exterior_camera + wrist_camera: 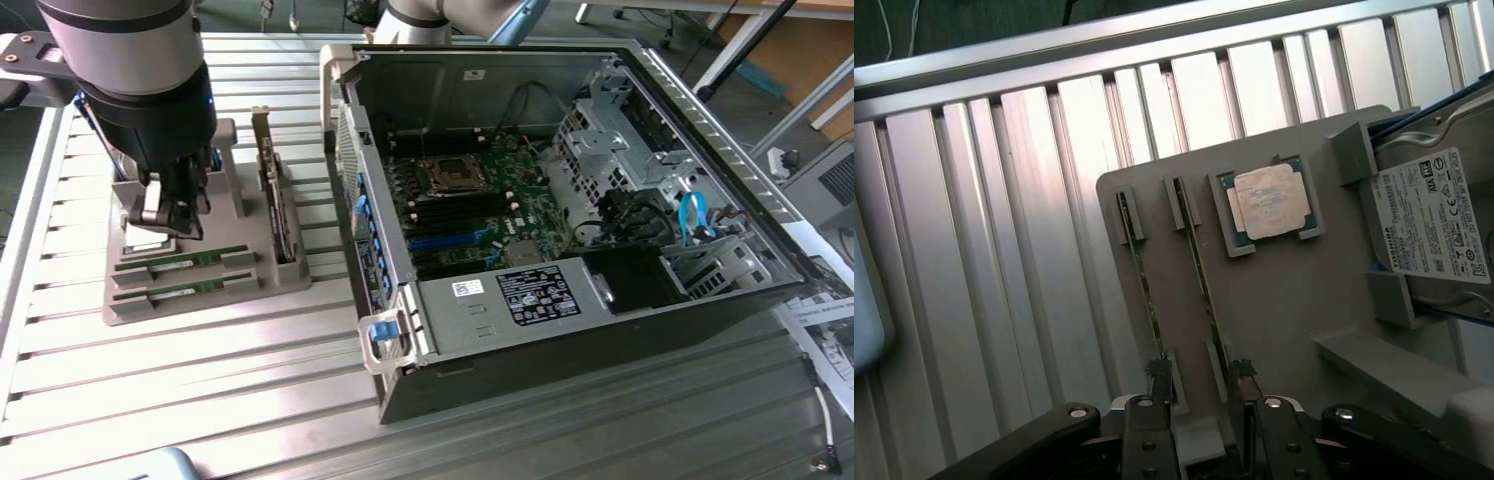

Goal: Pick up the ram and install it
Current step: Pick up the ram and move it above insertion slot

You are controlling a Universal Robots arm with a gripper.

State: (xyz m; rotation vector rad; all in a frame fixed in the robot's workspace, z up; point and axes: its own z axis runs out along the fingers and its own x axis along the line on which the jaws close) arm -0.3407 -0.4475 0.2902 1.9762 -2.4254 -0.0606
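Observation:
Two slim green ram sticks lie side by side in slots of a grey holder (200,312): one ram (182,262) farther back, the other ram (179,292) nearer the front edge. From the wrist they appear edge-on, one stick (1142,285) beside the other stick (1204,285). My gripper (167,222) hangs just above the holder's back part, open and holding nothing. In the wrist view the gripper (1201,385) has its two fingertips (1159,382) spread over the ends of the sticks, apart from them.
An open computer case (400,330) lies at the exterior view's right, with its motherboard (467,200) and black memory slots exposed. On the holder also stand an upright expansion card (276,215), a square silver CPU (1269,200) and a hard drive (1439,215). The table is ribbed aluminium (200,400).

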